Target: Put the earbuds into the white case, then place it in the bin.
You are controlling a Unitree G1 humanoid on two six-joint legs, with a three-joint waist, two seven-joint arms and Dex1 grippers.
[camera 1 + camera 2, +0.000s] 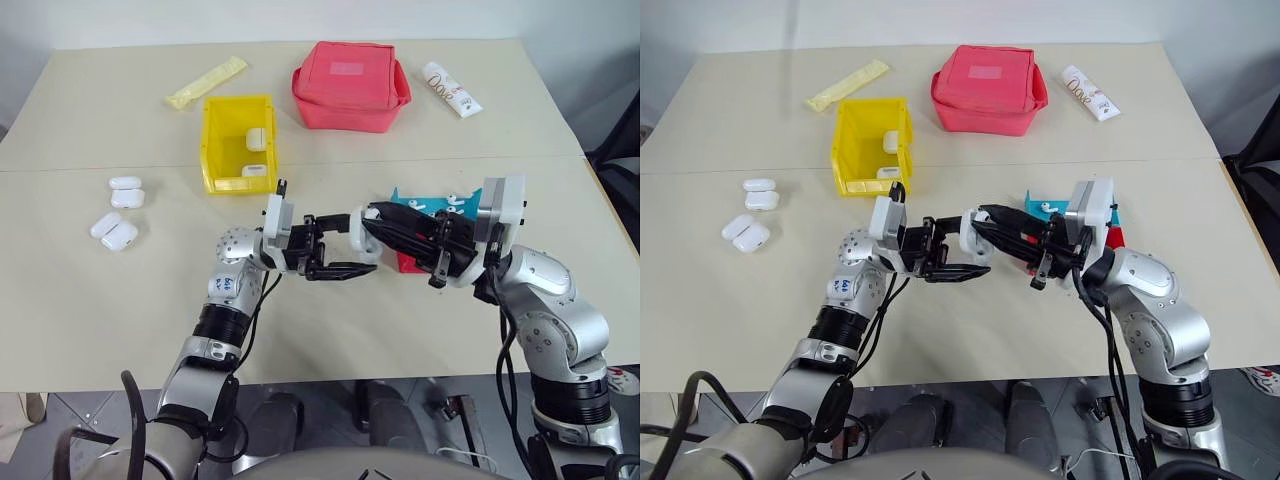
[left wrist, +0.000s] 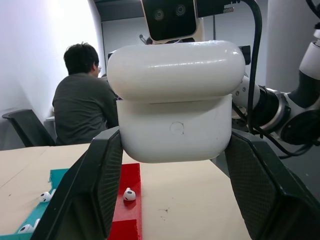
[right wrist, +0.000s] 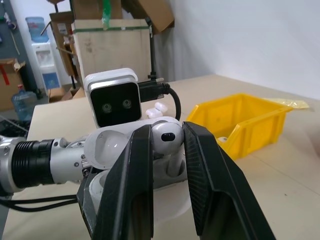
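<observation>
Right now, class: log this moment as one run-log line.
left gripper: holds open white case | right gripper: pinches earbud over case | yellow bin: two cases inside

— How many white cases [image 1: 120,235] do you count?
— Five. Two lie loose at nine o'clock on the table, two sit inside the yellow bin [image 1: 212,150], and one is held up at the centre.
— And bins?
— Just that one, at eleven o'clock.
— Earbuds [image 2: 129,194]?
— Five that I can be sure of: one on the red tray [image 2: 131,215], three on the teal tray [image 2: 56,176], one at the open case. Others may be hidden.
— So two trays. Anything else?
— One red pouch [image 1: 350,85] at twelve o'clock, one white tube [image 1: 451,89] at one o'clock, one yellow packet [image 1: 205,82] near eleven, and one person [image 2: 82,107].
</observation>
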